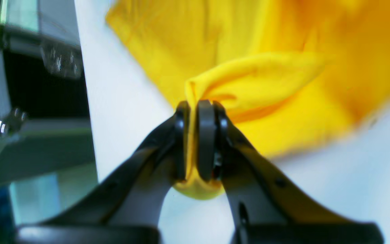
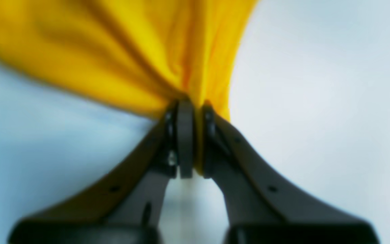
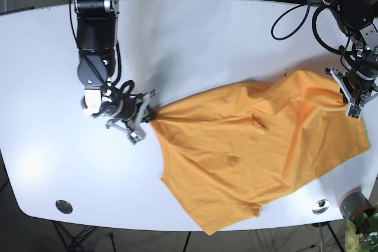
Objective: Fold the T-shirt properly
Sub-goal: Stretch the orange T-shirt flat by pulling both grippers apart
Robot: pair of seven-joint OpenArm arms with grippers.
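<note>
Right claw [image 2: 194, 135] was clenched on a bunched edge of the shirt [image 3: 254, 146], and left claw [image 1: 198, 139] pinched a fold at the opposite edge. Between them the yellow shirt lay rumpled across the white counter [image 3: 207, 45].

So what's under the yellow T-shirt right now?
The white table lies beneath the T-shirt; anything under the cloth is hidden. The left gripper and right gripper pinch its edges.

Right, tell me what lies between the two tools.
Only the shirt, stretched across the table from the right tool to the left tool; the base view shows it.
</note>
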